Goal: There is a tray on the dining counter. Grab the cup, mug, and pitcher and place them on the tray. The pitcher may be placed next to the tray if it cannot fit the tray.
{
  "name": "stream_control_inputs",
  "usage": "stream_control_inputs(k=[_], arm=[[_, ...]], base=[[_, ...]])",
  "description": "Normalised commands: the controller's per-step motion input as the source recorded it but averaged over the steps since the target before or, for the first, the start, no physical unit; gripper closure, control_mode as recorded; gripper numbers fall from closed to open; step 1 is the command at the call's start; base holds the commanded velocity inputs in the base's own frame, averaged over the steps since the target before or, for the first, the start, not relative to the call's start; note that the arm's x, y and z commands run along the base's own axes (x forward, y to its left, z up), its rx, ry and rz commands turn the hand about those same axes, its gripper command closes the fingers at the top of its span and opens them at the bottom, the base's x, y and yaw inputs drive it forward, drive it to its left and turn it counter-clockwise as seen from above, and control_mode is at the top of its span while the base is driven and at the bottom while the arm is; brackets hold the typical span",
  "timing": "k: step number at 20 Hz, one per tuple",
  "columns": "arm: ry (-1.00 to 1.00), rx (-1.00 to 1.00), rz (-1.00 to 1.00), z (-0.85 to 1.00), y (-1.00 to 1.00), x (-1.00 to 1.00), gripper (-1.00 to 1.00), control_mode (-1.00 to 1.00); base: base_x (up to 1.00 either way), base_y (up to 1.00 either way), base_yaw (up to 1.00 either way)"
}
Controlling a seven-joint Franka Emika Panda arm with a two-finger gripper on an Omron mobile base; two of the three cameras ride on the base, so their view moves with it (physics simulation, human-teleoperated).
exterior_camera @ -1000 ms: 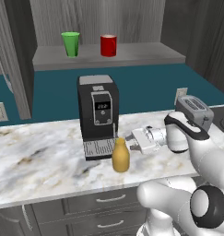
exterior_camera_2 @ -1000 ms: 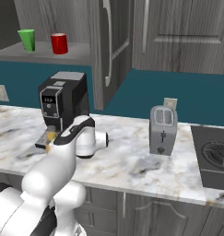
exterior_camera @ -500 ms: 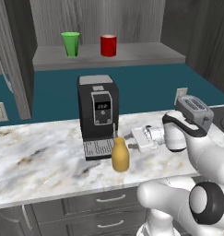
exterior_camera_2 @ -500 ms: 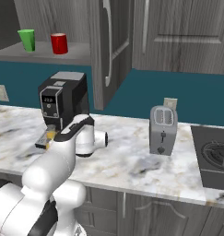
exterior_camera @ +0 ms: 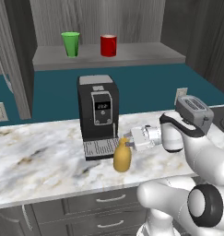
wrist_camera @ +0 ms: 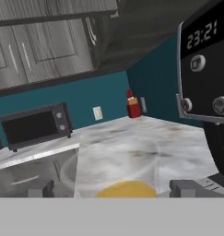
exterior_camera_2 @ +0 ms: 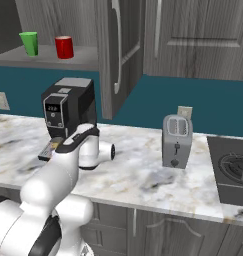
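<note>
yellow-orange pitcher (exterior_camera: pixel 122 158) on marble worktop (exterior_camera: pixel 35 159), open claw (exterior_camera: pixel 127 143) seemingly around neck

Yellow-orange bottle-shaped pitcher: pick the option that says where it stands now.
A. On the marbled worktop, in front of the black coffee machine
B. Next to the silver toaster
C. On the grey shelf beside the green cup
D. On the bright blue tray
A: the yellow-orange bottle-shaped pitcher stands on the marbled worktop, just in front of the black coffee machine, with the open claw at its neck.
</note>
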Motion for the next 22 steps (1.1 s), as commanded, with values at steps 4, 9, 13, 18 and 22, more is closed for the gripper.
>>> stream_control_inputs(k=[4, 9, 13, 18, 22], arm=[[0.04, -0.02, -0.05, 0.0, 0.11, 0.16, -1.0, -1.0], [0.04, -0.03, -0.04, -0.08, 0.09, 0.1, -1.0, -1.0], [0.03, -0.03, -0.02, -0.14, 0.1, 0.01, -1.0, -1.0], [0.0, -0.04, 0.0, -0.11, 0.15, 0.0, 1.0, -1.0], [0.0, 0.0, 0.0, 0.0, 0.0, 0.0, 1.0, -1.0]], base=[[0.0, 0.0, 0.0], [0.0, 0.0, 0.0], [0.0, 0.0, 0.0], [0.0, 0.0, 0.0], [0.0, 0.0, 0.0]])
